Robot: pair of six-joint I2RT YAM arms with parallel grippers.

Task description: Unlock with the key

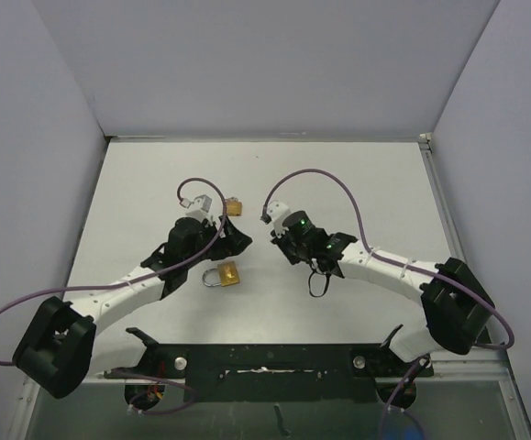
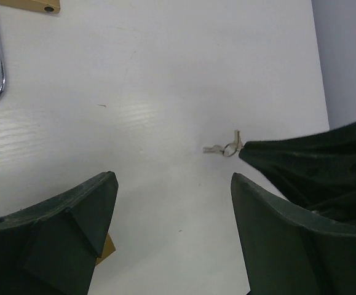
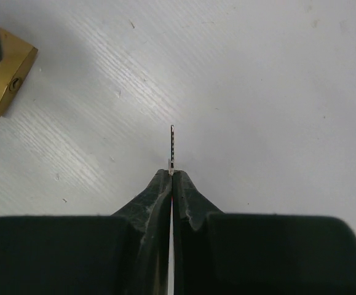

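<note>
Right gripper (image 3: 172,176) clamped on the key (image 3: 172,144); key not yet at a lock.

Right jaws are together on the key's head, with the blade sticking out edge-on over the bench (image 3: 276,74). Left gripper (image 2: 173,184) has its jaws apart and holds nothing. The near padlock (image 1: 226,275) lies flat between the arms, and the far padlock (image 1: 235,207) is just beside the left gripper. Risks: the pinch on the key is thin, so it may twist or slip when pushed at a keyhole. Neither lock is held, so it would likely slide off under the push. The blade may meet the slot at the wrong angle. The grippers are close and could bump.
</note>
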